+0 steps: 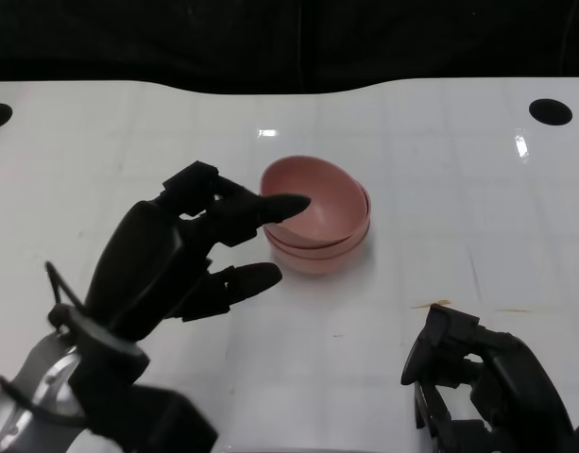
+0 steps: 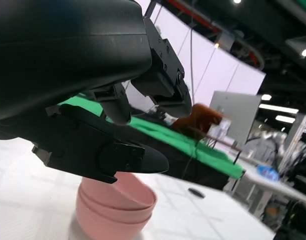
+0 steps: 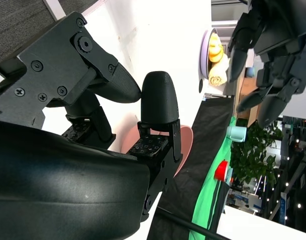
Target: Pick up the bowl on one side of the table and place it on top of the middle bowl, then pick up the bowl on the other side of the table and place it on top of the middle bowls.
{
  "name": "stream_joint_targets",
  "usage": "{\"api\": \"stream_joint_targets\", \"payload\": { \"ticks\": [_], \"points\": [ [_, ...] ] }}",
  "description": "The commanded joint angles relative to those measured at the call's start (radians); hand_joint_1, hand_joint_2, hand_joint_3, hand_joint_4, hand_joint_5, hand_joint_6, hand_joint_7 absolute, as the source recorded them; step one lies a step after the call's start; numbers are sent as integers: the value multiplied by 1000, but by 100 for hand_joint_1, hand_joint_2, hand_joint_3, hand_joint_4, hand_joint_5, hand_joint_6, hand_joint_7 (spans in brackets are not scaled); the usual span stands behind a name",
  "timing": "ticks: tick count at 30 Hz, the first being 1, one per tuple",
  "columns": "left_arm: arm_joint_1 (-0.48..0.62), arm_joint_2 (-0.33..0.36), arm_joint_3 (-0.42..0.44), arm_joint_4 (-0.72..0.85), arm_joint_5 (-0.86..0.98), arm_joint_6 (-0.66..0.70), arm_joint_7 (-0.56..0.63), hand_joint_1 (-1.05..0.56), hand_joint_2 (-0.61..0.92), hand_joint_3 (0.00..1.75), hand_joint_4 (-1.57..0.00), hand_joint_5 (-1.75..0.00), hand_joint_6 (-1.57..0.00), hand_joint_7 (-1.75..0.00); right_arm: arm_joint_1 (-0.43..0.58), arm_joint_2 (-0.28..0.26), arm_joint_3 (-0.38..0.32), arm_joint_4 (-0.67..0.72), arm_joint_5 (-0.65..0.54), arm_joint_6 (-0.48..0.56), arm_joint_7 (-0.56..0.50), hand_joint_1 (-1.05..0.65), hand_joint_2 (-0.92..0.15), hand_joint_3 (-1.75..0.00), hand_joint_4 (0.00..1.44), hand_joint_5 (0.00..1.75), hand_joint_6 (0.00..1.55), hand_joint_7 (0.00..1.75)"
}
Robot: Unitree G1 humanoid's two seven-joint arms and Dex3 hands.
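Bowls (image 1: 317, 219) in pink sat nested in one stack near the middle of the white worktop (image 1: 440, 198), the uppermost bowl tilted a little in the one below it. In the head view at least two rims showed, one above the other; whether a third lay inside them could not be told. The left wrist view gave the same stack (image 2: 116, 206) from the side, with two stepped rims, resting directly on the white surface.

The left hand (image 1: 190, 255) was raised over the worktop just to the left of the stack. Its fingers (image 1: 275, 208) were spread apart and reached toward the stack, the upper fingertip lying over the near left rim as seen from above. It held nothing. From the left wrist camera the fingers (image 2: 138, 160) hung above the bowls with a gap of air between them and the top rim, so no contact was apparent.

The right hand (image 1: 483, 382) rested low at the near right edge of the worktop, well apart from the stack. Its fingers were curled inward with nothing in them. In the right wrist view its own fingers (image 3: 160, 100) filled most of the frame, a slice of the pink stack (image 3: 185, 145) showed behind them, and the left hand (image 3: 267, 55) appeared farther off with its fingers hanging loose.

Two dark round holes (image 1: 551, 110) marked the far corners of the worktop.
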Motion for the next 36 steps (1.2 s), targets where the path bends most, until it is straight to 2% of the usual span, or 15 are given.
{"api": "stream_joint_targets", "payload": {
  "ticks": [1, 2, 3, 4, 7, 10, 14, 15, 17, 20, 26, 36],
  "points": [
    [71, 17, 52, 28, -39, -93, 50, -23, 87, 37, -62, -125, -74, -61, 8, -6, -3, -18, 7, 10, -2, -15, -37, -143, 90, 175, 74, 160],
    [87, 12, 60, 42, -65, -120, 47, -21, 78, 51, -64, -125, -72, -73, 8, -4, -3, -19, 7, 11, -3, -15, -36, -143, 90, 175, 74, 160],
    [112, 3, 64, 56, -108, -147, 34, -20, 71, 63, -66, -122, -72, -77, 8, -3, -3, -21, 7, 14, -5, -15, -36, -143, 90, 175, 74, 160],
    [128, -4, 68, 66, -140, -165, 23, -16, 63, 78, -69, -117, -77, -76, 8, -2, -3, -22, 7, 17, -7, -15, -36, -144, 90, 175, 75, 160],
    [187, -27, 69, 96, -255, -221, -18, -12, 54, 99, -76, -111, -86, -73, 9, -1, -1, -31, 6, 25, -8, -15, -36, -144, 89, 175, 75, 160],
    [249, -47, 64, 90, -380, -224, -87, -9, 57, 99, -79, -112, -93, -74, 13, -2, 0, -39, 6, 28, -7, -15, -36, -145, 89, 175, 75, 159],
    [347, -81, 62, 33, -546, -164, -188, -10, 63, 94, -77, -130, -89, -98, 14, -1, 2, -36, 4, 22, -7, -14, -36, -144, 88, 175, 76, 157],
    [368, -88, 66, 16, -570, -146, -208, -11, 60, 101, -77, -144, -87, -110, 14, -1, 3, -35, 1, 20, -8, -13, -37, -143, 88, 175, 76, 156],
    [414, -97, 73, -27, -606, -103, -245, -12, 56, 111, -77, -159, -84, -127, 15, -4, 2, -34, 2, 14, -5, -12, -39, -141, 87, 175, 76, 155],
    [459, -115, 83, -84, -637, -41, -284, -13, 52, 117, -78, -171, -83, -143, 13, -5, -1, -33, 6, 12, -3, -12, -40, -139, 86, 175, 76, 154],
    [490, -181, 99, -147, -735, 115, -351, -16, 50, 120, -87, -175, -83, -152, 7, -19, -20, -25, 27, 19, 17, -13, -41, -138, 87, 175, 77, 153],
    [454, -250, 140, -80, -764, 166, -448, -15, 41, 135, -91, -174, -86, -152, -20, -30, -52, 35, 45, -13, 45, -12, -41, -136, 84, 175, 77, 149]
  ]
}}
